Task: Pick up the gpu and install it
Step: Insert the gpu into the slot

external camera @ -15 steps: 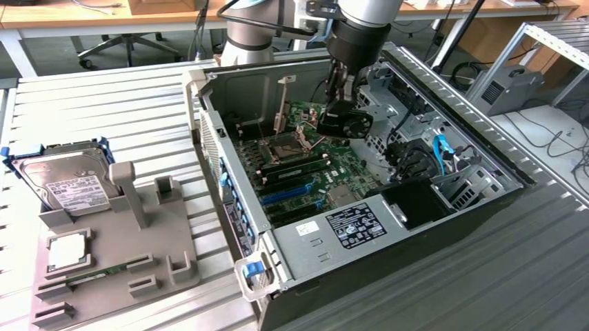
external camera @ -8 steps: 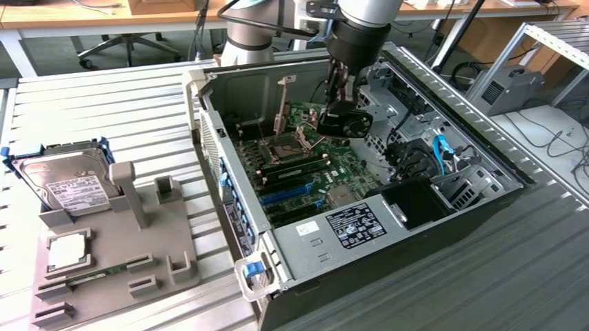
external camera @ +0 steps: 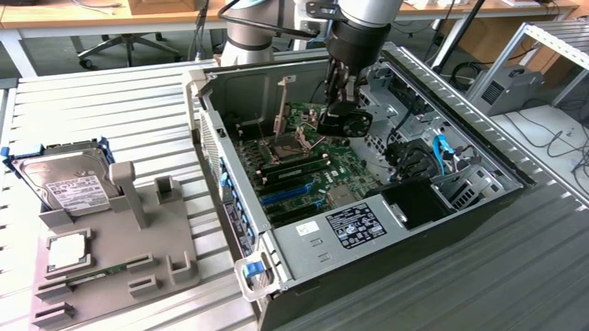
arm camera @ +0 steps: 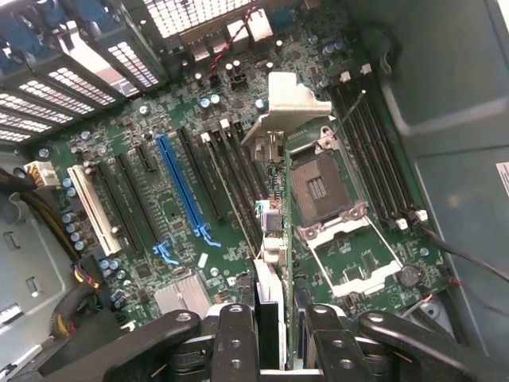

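In the wrist view my gripper (arm camera: 275, 322) is shut on the gpu (arm camera: 272, 227), a thin card seen edge-on between the two black fingers (arm camera: 237, 338). Its silver metal bracket (arm camera: 288, 107) sticks out at the end away from the fingers. The card hangs upright above the motherboard (arm camera: 167, 239), over the black slots beside the open CPU socket (arm camera: 318, 187), apart from the blue slot (arm camera: 183, 187). In the exterior view the gripper (external camera: 341, 124) is at the top of the open computer case (external camera: 304, 248), well above the motherboard (external camera: 313, 172).
A white slot (arm camera: 95, 208) and black slots lie beside the blue one. Drive cages and cables (external camera: 432, 158) fill the case toward the exterior view's right. Outside the case, a grey holder (external camera: 138, 255) carries a silver hard drive (external camera: 66, 183), a CPU chip (external camera: 66, 252) and a memory stick (external camera: 92, 277).
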### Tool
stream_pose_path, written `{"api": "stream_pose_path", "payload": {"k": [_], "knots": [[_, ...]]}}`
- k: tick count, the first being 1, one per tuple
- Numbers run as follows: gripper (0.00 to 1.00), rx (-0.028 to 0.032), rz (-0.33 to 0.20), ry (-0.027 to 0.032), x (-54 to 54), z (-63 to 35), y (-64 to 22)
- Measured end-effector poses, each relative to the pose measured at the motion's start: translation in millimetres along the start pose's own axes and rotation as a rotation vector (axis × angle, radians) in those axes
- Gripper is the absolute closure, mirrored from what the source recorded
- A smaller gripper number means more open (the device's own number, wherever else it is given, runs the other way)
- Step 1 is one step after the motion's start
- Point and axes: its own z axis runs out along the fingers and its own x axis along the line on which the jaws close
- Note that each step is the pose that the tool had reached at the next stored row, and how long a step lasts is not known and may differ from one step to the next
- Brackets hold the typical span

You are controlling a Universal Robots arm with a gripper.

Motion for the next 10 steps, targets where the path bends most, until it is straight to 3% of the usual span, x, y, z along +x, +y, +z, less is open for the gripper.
{"api": "stream_pose_path", "payload": {"k": [10], "knots": [[0.71,-0.0011,-0.04,0.0013,0.0,-0.1,0.0]]}}
